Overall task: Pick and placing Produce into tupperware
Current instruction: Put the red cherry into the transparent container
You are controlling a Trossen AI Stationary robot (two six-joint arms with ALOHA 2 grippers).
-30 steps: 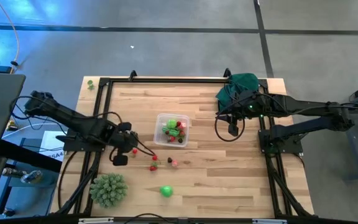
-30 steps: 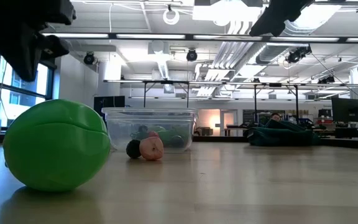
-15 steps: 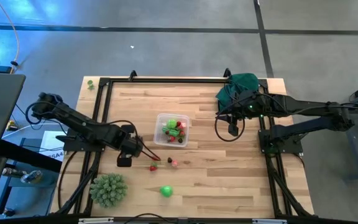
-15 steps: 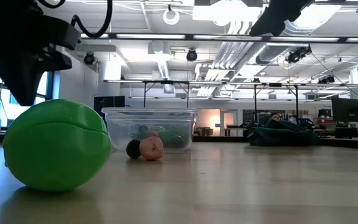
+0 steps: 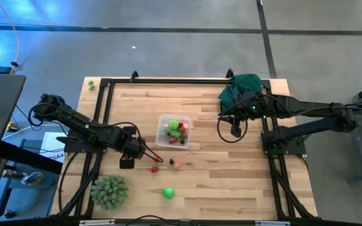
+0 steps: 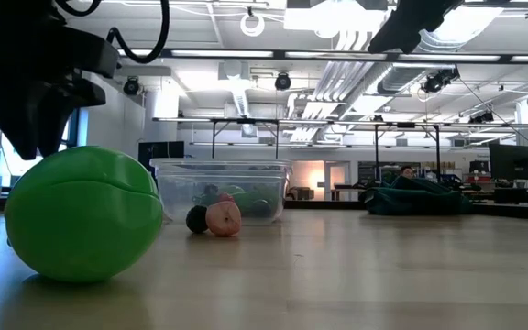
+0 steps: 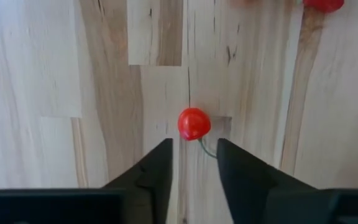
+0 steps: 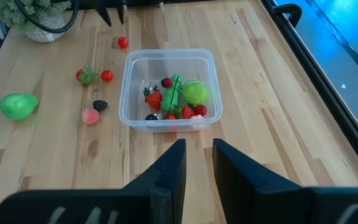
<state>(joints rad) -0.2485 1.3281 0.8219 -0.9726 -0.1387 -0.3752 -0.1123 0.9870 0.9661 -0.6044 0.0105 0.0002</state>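
The clear tupperware [image 5: 174, 131] [image 8: 169, 87] stands mid-table and holds several red and green pieces of produce. More produce lies on the wood near it: red pieces [image 5: 155, 159], a pink one [image 5: 176, 164] and a green one [image 5: 168, 193]. My left gripper [image 5: 126, 158] points down over the table, left of these pieces. It is open, and a small red piece with a green stem [image 7: 194, 124] lies on the table just past its fingertips [image 7: 194, 152], untouched. My right gripper [image 5: 235, 130] [image 8: 196, 163] hovers open and empty, right of the tupperware.
A spiky pale-green potted plant sits near the front left corner. A dark green cloth [image 5: 242, 88] lies at the far right corner. A black frame [image 5: 168, 80] runs along the table's edges. Bare wood lies on the near right.
My left gripper has sunk toward the table and shifted a little toward the loose red pieces, tipping to point more steeply down. The produce and the tupperware have stayed in place.
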